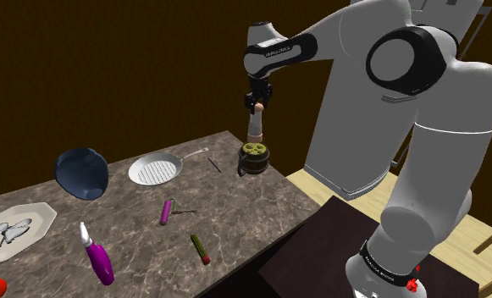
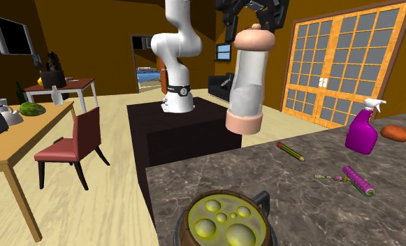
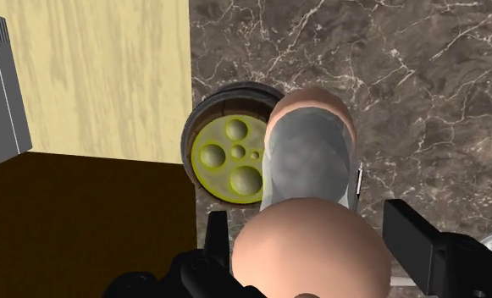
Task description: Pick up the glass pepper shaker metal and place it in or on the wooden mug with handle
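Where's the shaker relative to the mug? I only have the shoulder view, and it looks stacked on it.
Observer: Not touching. The second exterior view shows the pepper shaker hanging clear above the wooden mug.
Operator: Centred?
Observer: Apparently not. In the wrist view its lower end overlaps the mug's rim, beside the middle of the opening.
Operator: Grip?
Observer: The wrist view shows the tool clasping the shaker's upper cap from both sides.

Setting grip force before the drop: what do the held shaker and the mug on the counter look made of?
Shaker: see-through greyish body, probably glass; matte pinkish-tan end caps, not metallic-looking. Mug: brown grained rim with a darker outer band, apparently wood; yellow-green bubbly liquid inside.
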